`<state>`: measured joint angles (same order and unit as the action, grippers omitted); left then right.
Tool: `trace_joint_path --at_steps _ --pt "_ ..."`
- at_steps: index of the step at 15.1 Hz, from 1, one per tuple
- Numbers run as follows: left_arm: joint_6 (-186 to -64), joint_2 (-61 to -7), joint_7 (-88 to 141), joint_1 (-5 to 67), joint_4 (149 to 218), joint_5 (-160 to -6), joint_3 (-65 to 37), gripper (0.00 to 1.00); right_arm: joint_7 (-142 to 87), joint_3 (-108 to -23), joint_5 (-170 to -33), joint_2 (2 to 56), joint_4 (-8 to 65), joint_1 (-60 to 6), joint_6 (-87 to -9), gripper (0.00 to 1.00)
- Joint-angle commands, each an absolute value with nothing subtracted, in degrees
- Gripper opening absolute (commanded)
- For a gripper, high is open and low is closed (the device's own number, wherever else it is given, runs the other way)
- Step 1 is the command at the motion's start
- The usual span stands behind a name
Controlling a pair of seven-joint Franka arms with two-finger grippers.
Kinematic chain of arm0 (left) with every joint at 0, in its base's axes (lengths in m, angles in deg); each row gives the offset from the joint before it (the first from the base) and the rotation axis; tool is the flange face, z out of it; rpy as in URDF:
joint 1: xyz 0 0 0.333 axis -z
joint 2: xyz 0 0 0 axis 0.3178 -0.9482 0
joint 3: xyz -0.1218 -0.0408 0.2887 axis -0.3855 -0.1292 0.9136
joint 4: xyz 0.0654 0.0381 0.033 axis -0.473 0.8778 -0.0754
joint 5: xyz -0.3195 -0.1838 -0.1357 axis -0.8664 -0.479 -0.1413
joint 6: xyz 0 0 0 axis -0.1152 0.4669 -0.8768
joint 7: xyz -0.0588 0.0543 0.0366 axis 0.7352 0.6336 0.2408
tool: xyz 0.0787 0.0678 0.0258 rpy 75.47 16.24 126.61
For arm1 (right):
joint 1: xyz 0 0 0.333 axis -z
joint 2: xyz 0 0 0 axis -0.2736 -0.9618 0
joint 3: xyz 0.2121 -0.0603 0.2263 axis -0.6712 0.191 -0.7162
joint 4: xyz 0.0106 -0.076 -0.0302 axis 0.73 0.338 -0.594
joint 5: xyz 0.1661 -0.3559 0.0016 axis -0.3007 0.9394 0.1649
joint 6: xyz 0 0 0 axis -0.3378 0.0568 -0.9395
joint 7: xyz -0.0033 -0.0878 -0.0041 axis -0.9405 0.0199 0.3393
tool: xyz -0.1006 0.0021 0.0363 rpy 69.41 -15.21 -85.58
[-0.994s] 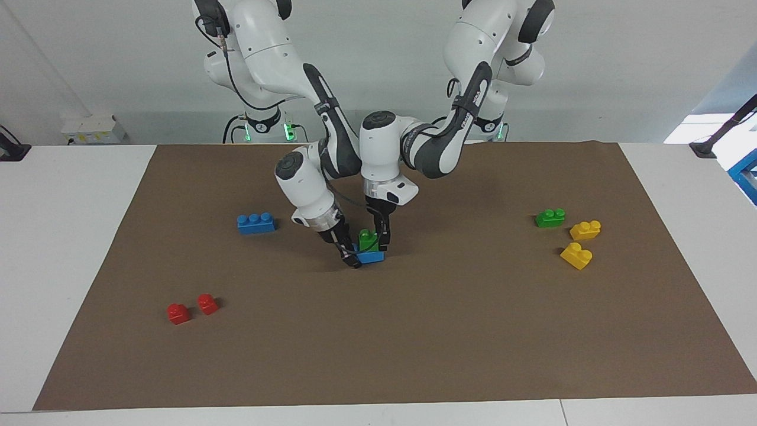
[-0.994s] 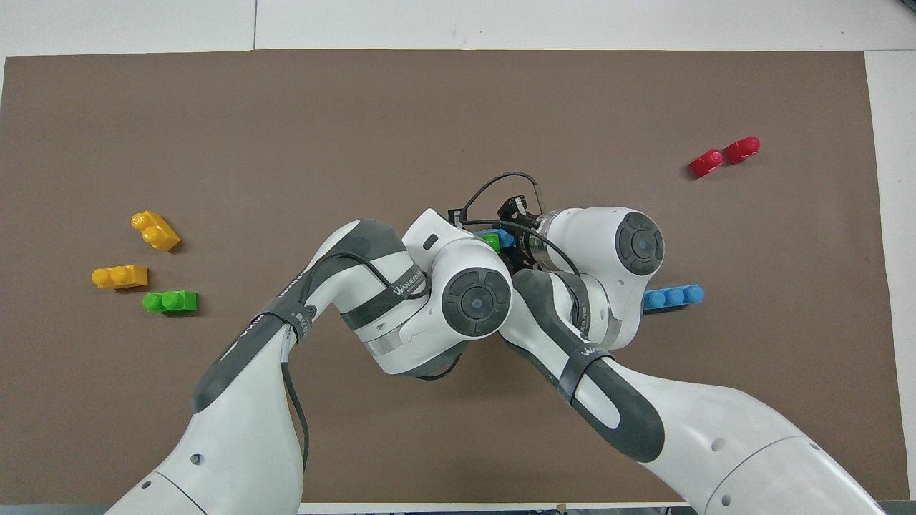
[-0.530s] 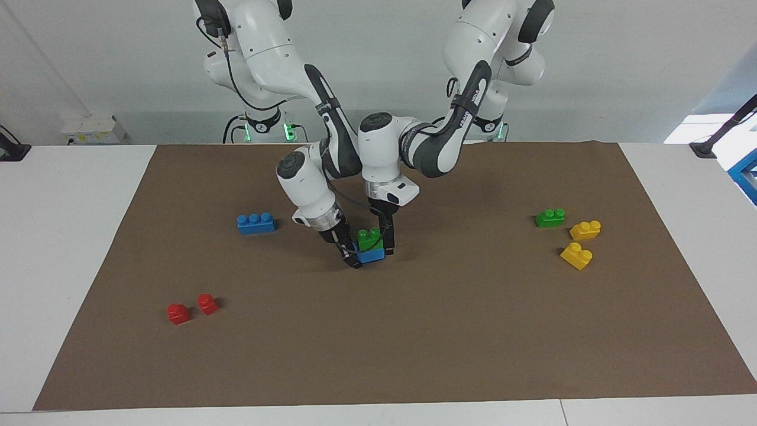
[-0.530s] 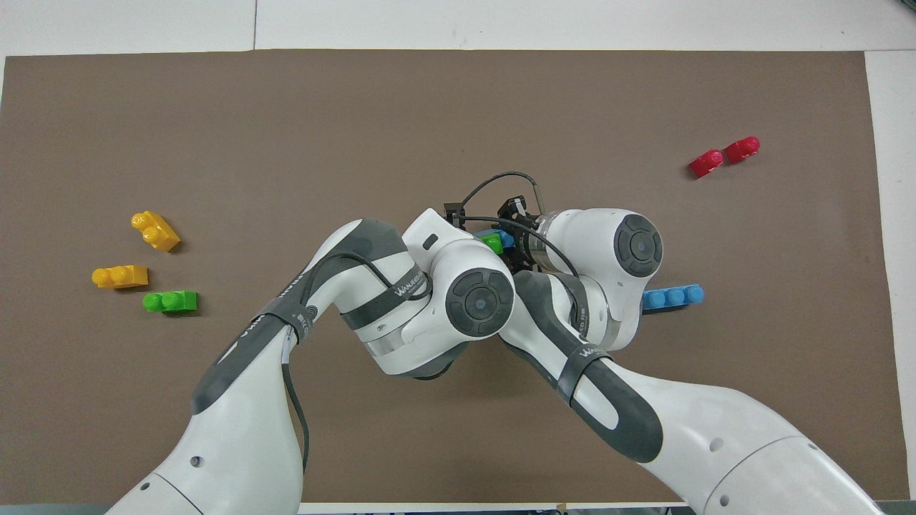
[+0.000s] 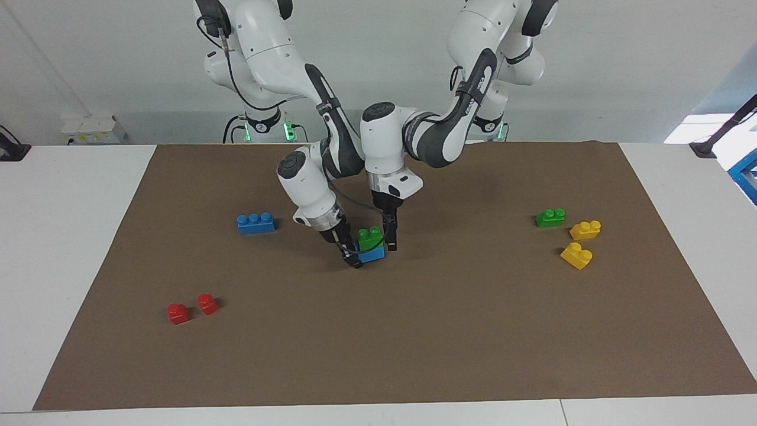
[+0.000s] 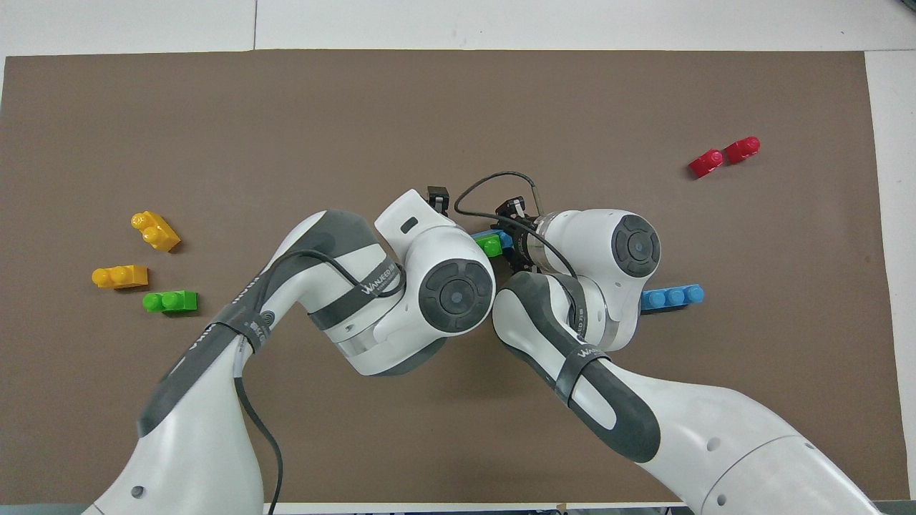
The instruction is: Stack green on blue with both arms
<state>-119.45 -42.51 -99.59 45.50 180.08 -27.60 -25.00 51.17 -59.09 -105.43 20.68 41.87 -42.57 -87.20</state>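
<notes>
Mid-mat, a green brick (image 5: 370, 238) sits on top of a blue brick (image 5: 372, 255), studs up. My right gripper (image 5: 353, 258) reaches down at a slant and is shut on the blue brick's end toward the right arm's end of the table. Next to the green brick hangs my left gripper (image 5: 388, 240), open and slightly raised, holding nothing. In the overhead view both wrists cover most of the stack; only a bit of green (image 6: 491, 245) and blue (image 6: 505, 237) shows.
A second blue brick (image 5: 255, 222) lies toward the right arm's end, with two red bricks (image 5: 191, 309) farther from the robots. Another green brick (image 5: 550, 218) and two yellow bricks (image 5: 581, 242) lie toward the left arm's end. All rest on a brown mat (image 5: 414, 343).
My left gripper has opened, let go of the green brick and drawn up and aside a little. The green brick stays on the blue one. The right gripper has not moved.
</notes>
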Motion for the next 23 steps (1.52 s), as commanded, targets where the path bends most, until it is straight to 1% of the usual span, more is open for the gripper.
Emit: trace_joint_path --at_steps 1,5,9,10,11,12,13,14,16,19,21,23 --pt "-119.4 -40.7 -95.9 41.1 182.3 -26.7 -25.6 1.00 49.9 -59.0 -105.6 18.9 42.1 -43.0 -86.5 0.49" --pt "-119.9 -40.3 -90.2 36.1 182.3 -27.1 -25.8 1.00 49.9 -59.0 -105.6 18.9 42.1 -43.2 -86.6 0.50" --pt "-120.2 -40.3 -74.5 30.2 181.8 -32.0 -26.0 1.00 49.9 -59.0 -105.6 18.8 42.1 -43.2 -86.6 0.51" --pt "-120.1 -40.2 -69.3 28.4 181.8 -33.9 -26.0 1.00 49.9 -59.0 -105.6 18.8 42.1 -43.2 -86.6 0.56" --pt "-120.0 -39.6 -63.7 26.9 181.8 -36.0 -26.0 1.00 49.9 -59.0 -105.6 18.8 42.1 -43.2 -86.6 0.64" --pt "-119.7 -39.3 -58.2 25.1 181.8 -37.7 -26.0 1.00 50.0 -59.0 -105.6 18.8 42.1 -43.1 -86.7 0.78" --pt "-119.5 -38.9 -52.4 23.1 181.8 -39.7 -26.0 1.00 50.0 -59.0 -105.6 18.8 42.1 -43.1 -86.6 0.87" --pt "-119.3 -38.4 -47.2 21.9 181.8 -41.9 -26.0 1.00 50.0 -59.0 -105.6 18.8 42.1 -43.1 -86.6 0.92" --pt "-117.4 -37.4 -37.4 18.6 181.7 -45.0 -26.0 1.00 50.2 -59.0 -105.6 18.8 42.1 -43.0 -86.2 0.98" --pt "-111.3 -35.0 -19.2 14.1 180.1 -51.2 -26.0 1.00 49.9 -59.0 -105.5 18.8 40.7 -41.9 -83.4 0.99" --pt "-104.6 -34.5 -6.6 10.5 176.5 -54.5 -25.9 1.00 49.7 -59.0 -105.3 19.3 39.2 -40.3 -80.6 0.99" --pt "-97.7 -34.5 5.9 7.6 172.3 -55.8 -25.9 1.00 49.1 -58.8 -104.5 20.5 37.7 -38.5 -76.0 0.99"
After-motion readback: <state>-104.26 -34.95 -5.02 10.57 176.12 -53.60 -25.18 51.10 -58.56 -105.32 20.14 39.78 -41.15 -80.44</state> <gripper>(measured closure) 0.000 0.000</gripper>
